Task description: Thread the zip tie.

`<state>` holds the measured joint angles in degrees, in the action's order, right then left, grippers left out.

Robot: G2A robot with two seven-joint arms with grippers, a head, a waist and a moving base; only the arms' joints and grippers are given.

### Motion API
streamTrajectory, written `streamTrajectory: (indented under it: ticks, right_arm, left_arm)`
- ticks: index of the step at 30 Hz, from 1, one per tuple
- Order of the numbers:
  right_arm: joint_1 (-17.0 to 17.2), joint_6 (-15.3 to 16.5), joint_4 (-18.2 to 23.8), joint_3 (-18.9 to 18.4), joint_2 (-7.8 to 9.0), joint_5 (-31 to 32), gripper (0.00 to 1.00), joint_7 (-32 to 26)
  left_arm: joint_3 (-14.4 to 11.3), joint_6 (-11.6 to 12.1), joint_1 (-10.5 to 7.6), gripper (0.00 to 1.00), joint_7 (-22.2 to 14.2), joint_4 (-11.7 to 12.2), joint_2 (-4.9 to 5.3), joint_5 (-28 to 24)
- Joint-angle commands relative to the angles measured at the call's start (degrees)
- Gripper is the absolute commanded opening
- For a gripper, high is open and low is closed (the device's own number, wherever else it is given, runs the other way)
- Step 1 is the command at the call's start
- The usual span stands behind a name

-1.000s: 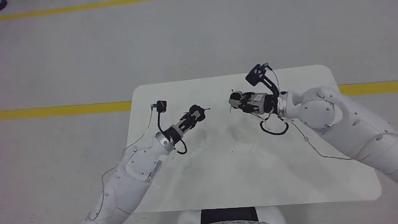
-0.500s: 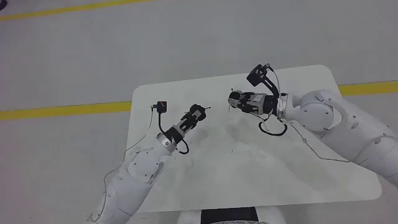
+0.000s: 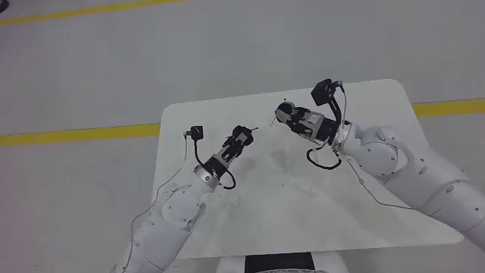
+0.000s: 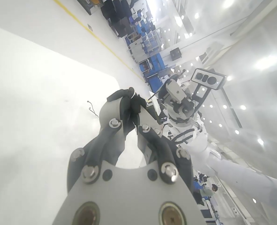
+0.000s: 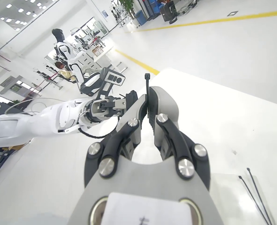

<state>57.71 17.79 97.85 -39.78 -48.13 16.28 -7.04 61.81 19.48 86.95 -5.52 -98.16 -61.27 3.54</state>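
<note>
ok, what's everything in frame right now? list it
black plastic zip tie: one, black, clamped in the right jaws, head end poking out past them.
small black piece: one, black, pinched in the left jaws; probably a zip tie, too dark to confirm.
spare thin black zip ties: two, black, lying side by side on the table.
white rounded-corner table: one, white, under both arms.
yellow floor lines: two, yellow, on the floor.
right jaws: shut, above the table.
left jaws: shut, facing the right jaws, apart.
</note>
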Motion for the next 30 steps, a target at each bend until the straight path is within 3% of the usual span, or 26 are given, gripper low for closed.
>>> streamTrajectory:
  ticks: [1,4,18,30]
  right_arm:
    - [0.2,0.0,0.0,0.5,-0.62,1.1,0.00,1.1]
    - [0.4,0.2,-0.6,1.0,-1.45,2.8,0.00,2.4]
    - [1.5,-0.2,-1.0,0.6,-1.84,4.5,0.00,3.4]
    - [1.2,1.6,-4.6,1.1,-5.24,5.3,0.00,7.0]
  left_arm:
    - [-0.4,0.0,-0.22,0.00,0.2,0.2,-0.10,0.0]
    - [-0.7,0.0,-0.56,0.00,0.4,0.6,-0.20,-0.3]
    - [-0.4,0.0,-0.67,0.00,1.6,1.0,-0.21,0.7]
    - [-0.4,0.0,-0.67,0.00,1.6,1.0,-0.21,0.7]
